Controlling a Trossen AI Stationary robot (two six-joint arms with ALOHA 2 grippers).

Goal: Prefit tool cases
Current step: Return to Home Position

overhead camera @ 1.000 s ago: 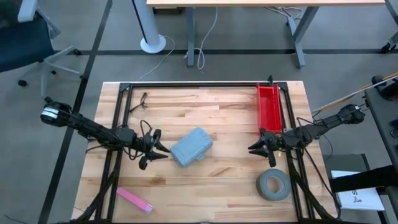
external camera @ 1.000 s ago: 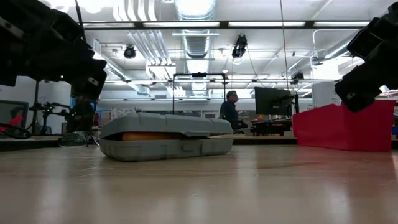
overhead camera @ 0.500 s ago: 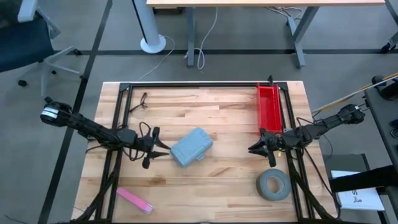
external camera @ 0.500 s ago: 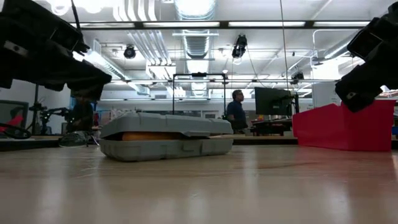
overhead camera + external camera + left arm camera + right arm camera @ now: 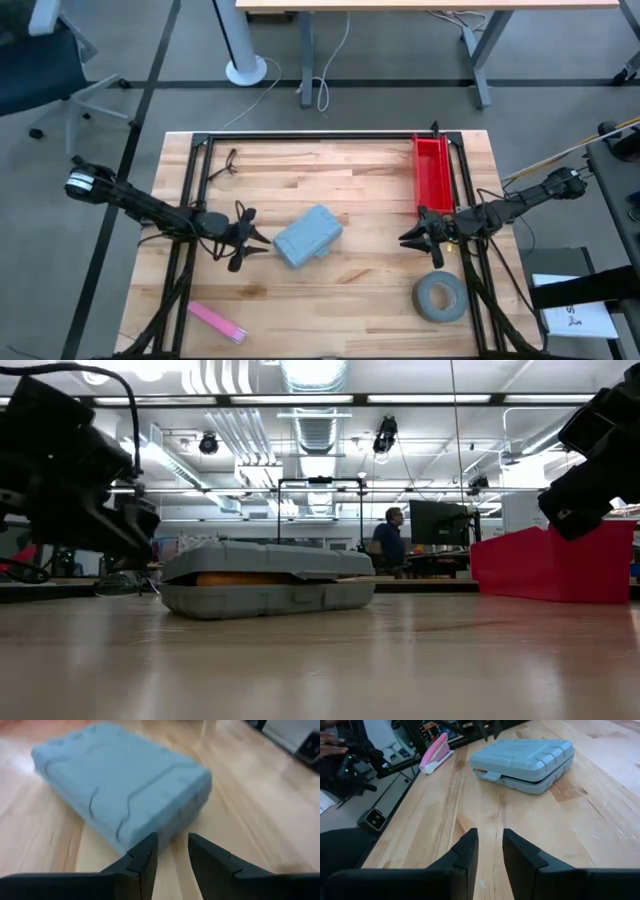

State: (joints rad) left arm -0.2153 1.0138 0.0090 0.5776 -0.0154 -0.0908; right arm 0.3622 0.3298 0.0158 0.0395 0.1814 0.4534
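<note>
Lying slightly ajar near the middle of the tabletop (image 5: 350, 170) is the one case (image 5: 308, 236), set at a slant. Two hands flank it: the left hand (image 5: 258, 241) just beside its left end, fingers slightly parted and empty. The right hand (image 5: 405, 238) is well apart, by the one red bin (image 5: 432, 175) — likewise parted, empty. One tape roll (image 5: 439, 297) and one pink item (image 5: 215, 321) sit near the front edge.

Blue-grey tool case (image 5: 307, 236) lies slightly ajar, flat, angled, mid-table.
</note>
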